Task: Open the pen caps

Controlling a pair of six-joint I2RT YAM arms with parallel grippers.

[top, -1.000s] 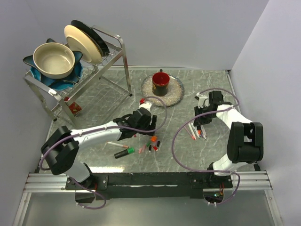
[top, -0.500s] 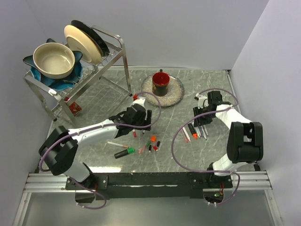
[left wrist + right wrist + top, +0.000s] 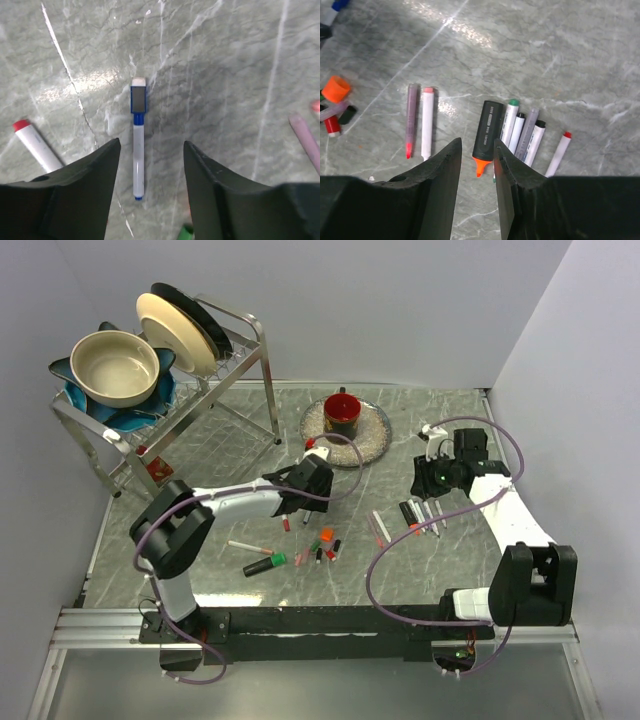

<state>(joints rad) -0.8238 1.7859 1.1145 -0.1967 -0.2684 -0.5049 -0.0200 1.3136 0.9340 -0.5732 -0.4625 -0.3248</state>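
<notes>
Left hand (image 3: 151, 146) moved over blue-capped pen (image 3: 138, 155)

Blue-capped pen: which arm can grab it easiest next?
Left. The left gripper hangs open right above the blue-capped pen, which lies between its fingers. The right gripper is over a different bunch of pens.

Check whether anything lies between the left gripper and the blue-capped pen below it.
Nothing visible does. The blue-capped pen lies alone on the table, in line with the gap of the open left gripper. The red-tipped pen and the purple pen lie off to either side, clear of it.
</notes>
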